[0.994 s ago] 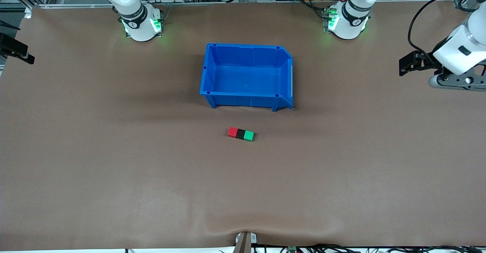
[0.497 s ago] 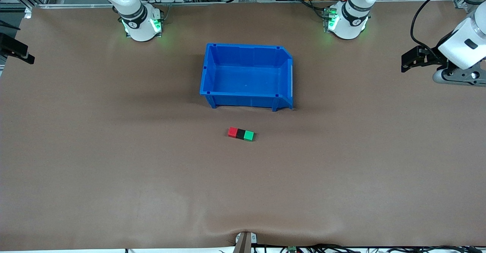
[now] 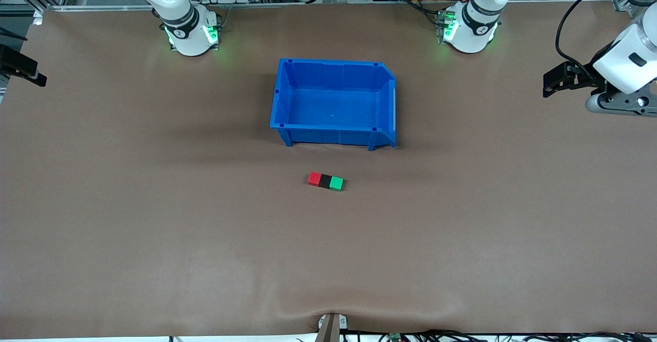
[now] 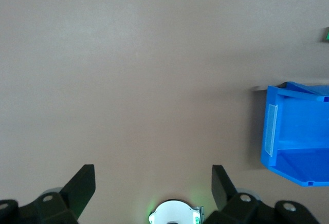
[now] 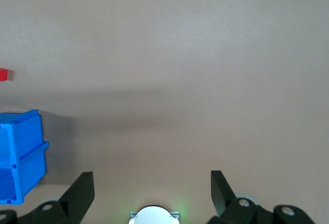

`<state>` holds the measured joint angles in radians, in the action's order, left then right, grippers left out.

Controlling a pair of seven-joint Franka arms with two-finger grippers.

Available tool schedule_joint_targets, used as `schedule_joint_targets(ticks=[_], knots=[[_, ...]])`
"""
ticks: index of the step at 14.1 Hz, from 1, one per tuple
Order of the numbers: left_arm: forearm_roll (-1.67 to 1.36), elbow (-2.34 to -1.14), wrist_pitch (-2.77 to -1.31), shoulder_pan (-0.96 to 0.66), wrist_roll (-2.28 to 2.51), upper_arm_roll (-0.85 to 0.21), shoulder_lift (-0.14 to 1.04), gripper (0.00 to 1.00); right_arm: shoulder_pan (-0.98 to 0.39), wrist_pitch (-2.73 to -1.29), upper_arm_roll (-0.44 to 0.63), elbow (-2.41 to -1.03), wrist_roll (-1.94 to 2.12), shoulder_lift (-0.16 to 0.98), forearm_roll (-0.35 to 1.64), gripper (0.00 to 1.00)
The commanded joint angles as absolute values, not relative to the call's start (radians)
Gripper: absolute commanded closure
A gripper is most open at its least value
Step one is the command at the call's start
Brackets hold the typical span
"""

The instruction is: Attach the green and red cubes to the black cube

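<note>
— Brown covering runs across the whole bench point(image 3: 154, 219). What is the biggest thing on it?

— That would be the blue bin point(image 3: 333, 70), sitting upright between the two arm bases and a little nearer the front camera than they are. Nothing lies inside it. One corner of its rim is cut at an angle, toward the left arm's end of the bench.

— And the arms?

— Both wait at the outer ends of the bench. The left gripper point(image 4: 154, 185) hangs over bare bench at the left arm's end, well apart from the bin, with its fingers point(image 4: 82, 185) spread wide and nothing between them. The right gripper point(image 5: 151, 188) shows only partly at the edge of the front view; it is over bare bench at the right arm's end, fingers point(image 5: 79, 190) likewise spread with nothing held.

— Where are the cubes?

— All three sit in one short row on the bench, nearer the front camera than the bin and well apart from both grippers. The black cube point(image 3: 325, 180) is in the middle. The red cube point(image 3: 314, 178) touches it on the side toward the right arm's end, and the green cube point(image 3: 336, 183) touches it on the side toward the left arm's end. The row is slightly slanted, the green end a touch nearer the camera.
</note>
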<state>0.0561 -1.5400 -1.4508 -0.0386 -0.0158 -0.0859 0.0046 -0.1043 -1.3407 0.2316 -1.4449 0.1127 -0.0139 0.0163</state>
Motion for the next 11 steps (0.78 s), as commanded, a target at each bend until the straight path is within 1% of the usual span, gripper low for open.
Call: schedule_joint_targets(ticks=[1,11], knots=[[0.041,-1.526,-1.431,-0.034,-0.029,-0.084,0.009,0.00,-0.100,-1.325,0.232,-1.427,0.124,-0.008,0.017,0.00],[0.040,-1.529,-1.430,-0.031,-0.037,-0.081,0.009,0.00,-0.100,-1.325,0.232,-1.427,0.124,-0.008,0.017,0.00]])
